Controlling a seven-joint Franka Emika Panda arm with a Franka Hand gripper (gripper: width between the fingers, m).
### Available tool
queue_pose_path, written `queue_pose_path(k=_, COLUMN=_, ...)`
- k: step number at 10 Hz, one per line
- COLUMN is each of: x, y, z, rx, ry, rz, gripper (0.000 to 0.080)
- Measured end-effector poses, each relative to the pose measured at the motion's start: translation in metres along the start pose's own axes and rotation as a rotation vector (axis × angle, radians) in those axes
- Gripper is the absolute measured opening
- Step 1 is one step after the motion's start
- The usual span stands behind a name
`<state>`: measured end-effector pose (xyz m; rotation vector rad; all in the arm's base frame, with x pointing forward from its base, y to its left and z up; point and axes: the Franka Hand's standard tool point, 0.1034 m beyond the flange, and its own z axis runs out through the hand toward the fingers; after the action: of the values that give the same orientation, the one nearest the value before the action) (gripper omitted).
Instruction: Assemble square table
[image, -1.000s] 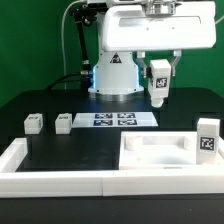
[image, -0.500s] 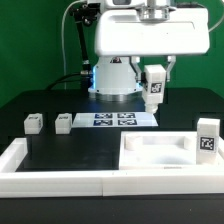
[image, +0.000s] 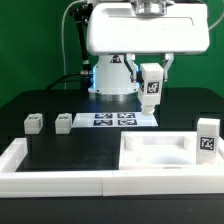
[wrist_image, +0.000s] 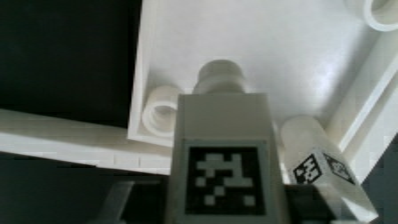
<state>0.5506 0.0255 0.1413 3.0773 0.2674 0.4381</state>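
Square table leg (image: 151, 87) hangs upright, gripped by the jaws, arm (image: 140, 30) high over the slab (image: 160, 152).

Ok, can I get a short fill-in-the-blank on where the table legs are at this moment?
1. The gripper holds ___ tagged leg in the air.
2. On the exterior view's left of the marker board, ___ small legs rest on the black table.
3. The upright leg stands at the exterior view's ___ edge, in a corner of the square tabletop.
Missing words: one; two; right.
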Motion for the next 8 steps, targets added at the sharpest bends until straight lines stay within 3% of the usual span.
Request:
queue_pose_path(k=4, x=0.003, y=0.007, z=0.002, rx=-0.020, ry=0.057, rz=-0.029, gripper=0.0294)
queue_pose_path(k=6, x=0.026, y=0.025, z=0.005, rx=-0.035, ry=0.068, rz=-0.067, gripper=0.0294)
queue_pose_path(k=8, x=0.034, y=0.034, z=0.005, rx=-0.044, ry=0.075, rz=-0.101, gripper=0.0294)
